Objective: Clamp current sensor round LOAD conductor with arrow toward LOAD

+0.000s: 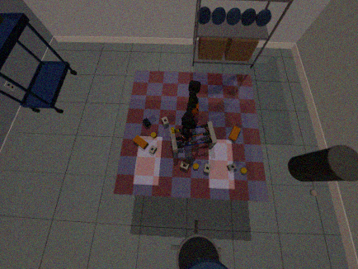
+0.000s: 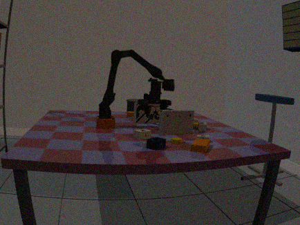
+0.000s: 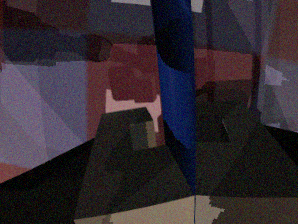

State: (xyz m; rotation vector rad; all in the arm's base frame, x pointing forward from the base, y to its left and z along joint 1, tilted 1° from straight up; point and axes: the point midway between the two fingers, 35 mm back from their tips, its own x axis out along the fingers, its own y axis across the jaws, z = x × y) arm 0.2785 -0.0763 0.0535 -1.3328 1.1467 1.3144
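The pincer (image 1: 186,131) (image 2: 154,100) (image 3: 174,136) is wide but loaded, pinching what I judge is the sensor (image 3: 120,175), its dark halves flanking the blue wire (image 3: 177,95). Squeeze evenly until it latches — wire centred, no twist — then spread straight. I can't read arrow or LOAD marker; check both first.

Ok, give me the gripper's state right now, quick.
Gripper: closed, holding the current sensor between its jaws.
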